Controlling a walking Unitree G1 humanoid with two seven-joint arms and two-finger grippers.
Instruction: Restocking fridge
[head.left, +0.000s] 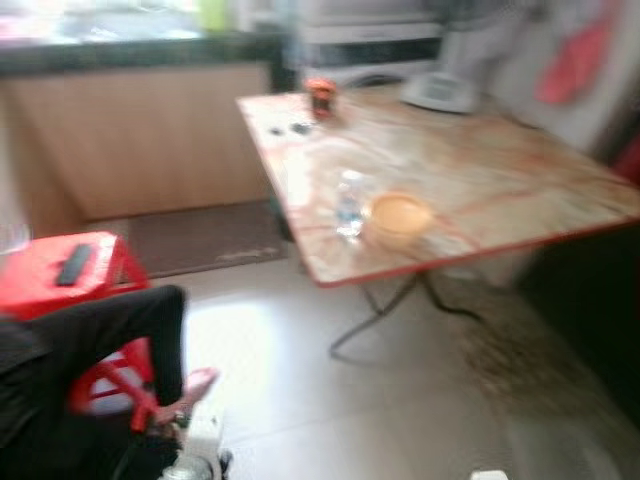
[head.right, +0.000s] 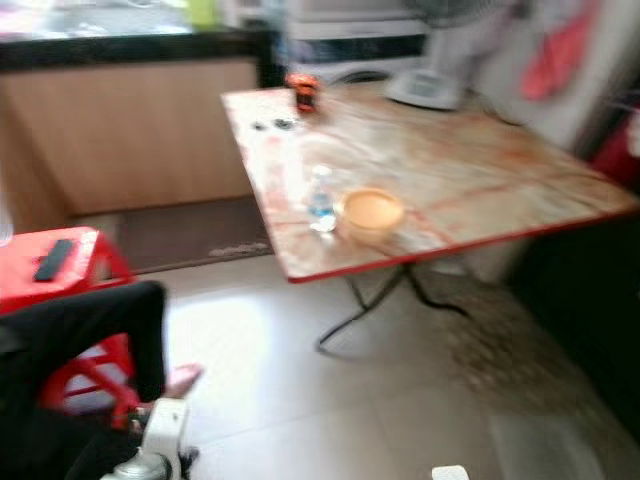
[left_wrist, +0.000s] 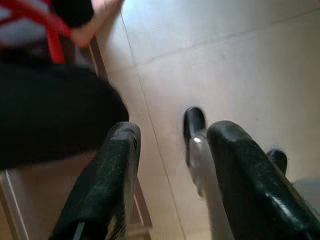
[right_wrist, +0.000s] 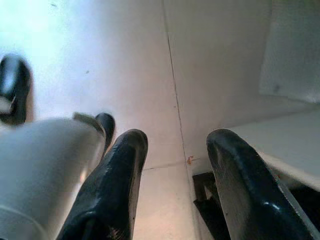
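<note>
Blurred clear water bottle (head.left: 349, 203) upright beside orange bowl (head.left: 399, 215) on table (head.left: 520, 180), both tools (left_wrist: 172, 180) (right_wrist: 175, 185) wide, empty

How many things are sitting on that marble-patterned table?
5, possibly more given the blur: a clear water bottle beside an orange bowl near the front edge, a small orange-and-black object and small dark bits at the far corner, a white appliance at the back.
</note>
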